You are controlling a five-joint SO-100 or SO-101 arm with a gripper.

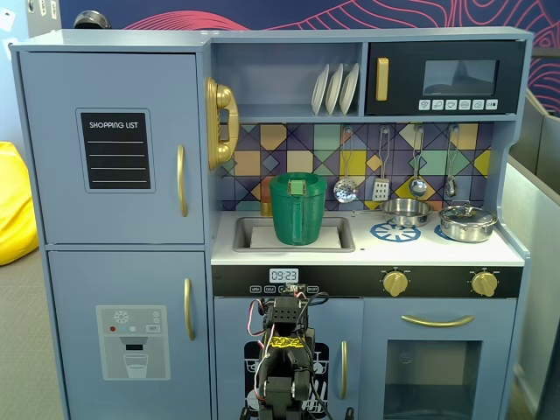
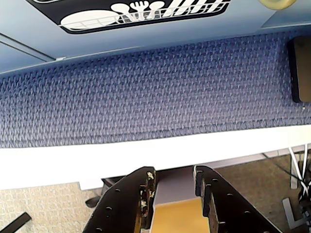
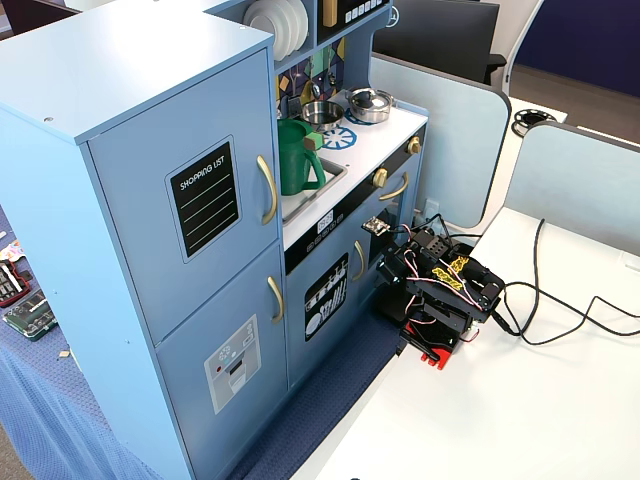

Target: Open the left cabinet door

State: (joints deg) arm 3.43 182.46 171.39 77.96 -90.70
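The left cabinet door [image 1: 52,149] is a large blue-grey door with a black "SHOPPING LIST" panel [image 1: 115,150] and a curved gold handle [image 1: 181,180]. It sits shut at the top left of the toy kitchen, and it also shows in the other fixed view [image 3: 140,170] with its handle [image 3: 266,188]. My arm [image 1: 284,346] is folded low in front of the narrow door with printed dishes [image 3: 325,297], well below and to the right of that handle. In the wrist view my gripper [image 2: 173,171] points down at the blue mat, jaws apart and empty.
The dispenser door [image 1: 131,337] is below the left door. A green pitcher [image 1: 298,208] stands in the sink. Pots [image 1: 467,222] sit on the stove. The arm [image 3: 440,290] stands on a white table [image 3: 520,410] with cables [image 3: 560,310]; a blue mat [image 2: 146,92] lies at the cabinet's foot.
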